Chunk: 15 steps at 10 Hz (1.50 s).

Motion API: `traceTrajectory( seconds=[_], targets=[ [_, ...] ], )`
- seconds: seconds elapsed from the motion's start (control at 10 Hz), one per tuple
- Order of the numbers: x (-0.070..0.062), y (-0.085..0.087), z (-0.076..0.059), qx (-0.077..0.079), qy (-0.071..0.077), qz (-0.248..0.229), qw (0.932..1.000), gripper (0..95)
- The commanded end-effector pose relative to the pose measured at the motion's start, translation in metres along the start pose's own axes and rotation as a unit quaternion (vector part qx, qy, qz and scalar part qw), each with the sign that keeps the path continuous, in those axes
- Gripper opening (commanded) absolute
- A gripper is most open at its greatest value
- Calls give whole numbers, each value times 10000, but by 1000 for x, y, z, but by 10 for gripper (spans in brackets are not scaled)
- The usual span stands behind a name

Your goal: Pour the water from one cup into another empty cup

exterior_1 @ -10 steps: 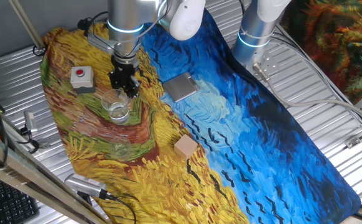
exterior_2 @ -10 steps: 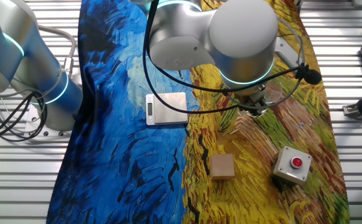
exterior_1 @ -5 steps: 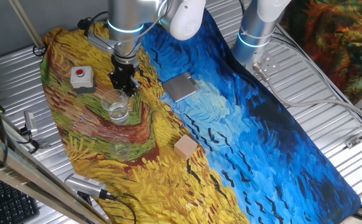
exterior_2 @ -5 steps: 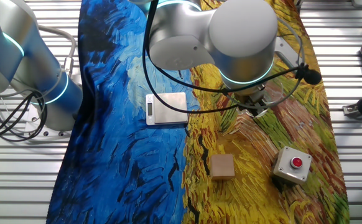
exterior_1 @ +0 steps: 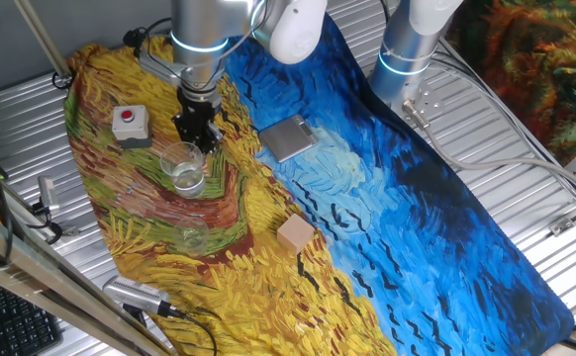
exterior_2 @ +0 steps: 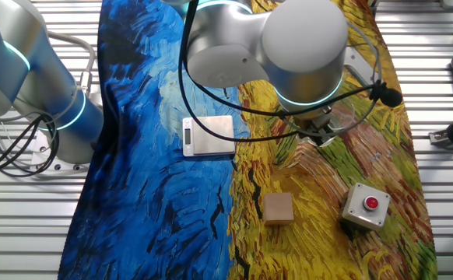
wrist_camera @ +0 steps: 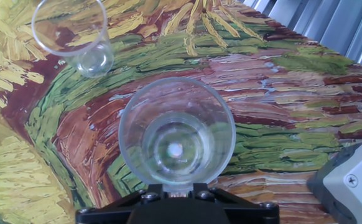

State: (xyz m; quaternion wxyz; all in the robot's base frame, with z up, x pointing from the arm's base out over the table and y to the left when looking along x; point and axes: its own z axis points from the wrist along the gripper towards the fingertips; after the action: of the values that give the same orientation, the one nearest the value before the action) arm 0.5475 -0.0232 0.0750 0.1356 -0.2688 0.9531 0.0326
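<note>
Clear glass fills the hand view: the larger tumbler [wrist_camera: 176, 132] stands upright directly in front of the end effector [wrist_camera: 171, 194], its near wall right at the black finger housing at the bottom edge. Through its thick base come faint glints that are probably the water [wrist_camera: 173, 151], though the liquid is hard to separate from the glass. Whether the fingers are closed on the wall or merely beside it I cannot tell, since their tips are hidden under the rim. In one fixed view the end effector [exterior_1: 197, 127] sits at the tumbler's [exterior_1: 183, 166] far rim, just touching or nearly so. Beyond the tumbler in the hand view, toward the upper left, the smaller cup [wrist_camera: 75, 34] stands upright and apart from it on the green part of the painted cloth [wrist_camera: 262, 93] covering the tabletop. At the right edge a grey button box [wrist_camera: 352, 183] shows, its red button [exterior_1: 127, 115] visible in one fixed view. Farther off lie a wooden block [exterior_1: 295, 233] and a small grey scale [exterior_1: 288, 137].
</note>
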Motion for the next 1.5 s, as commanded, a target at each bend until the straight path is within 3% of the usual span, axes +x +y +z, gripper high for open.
traceTrajectory(
  seconds=[0.1, 0.8, 0.9, 1.5],
  targets=[
    [0, 1, 0, -47, 79, -28, 10000, 0],
    [-1, 1, -4, -34, 255, 1, 9997, 0],
    [-4, 3, -11, -53, 358, 8, 9993, 0],
    [-4, 17, -13, 12, 423, 34, 9991, 0]
  ],
)
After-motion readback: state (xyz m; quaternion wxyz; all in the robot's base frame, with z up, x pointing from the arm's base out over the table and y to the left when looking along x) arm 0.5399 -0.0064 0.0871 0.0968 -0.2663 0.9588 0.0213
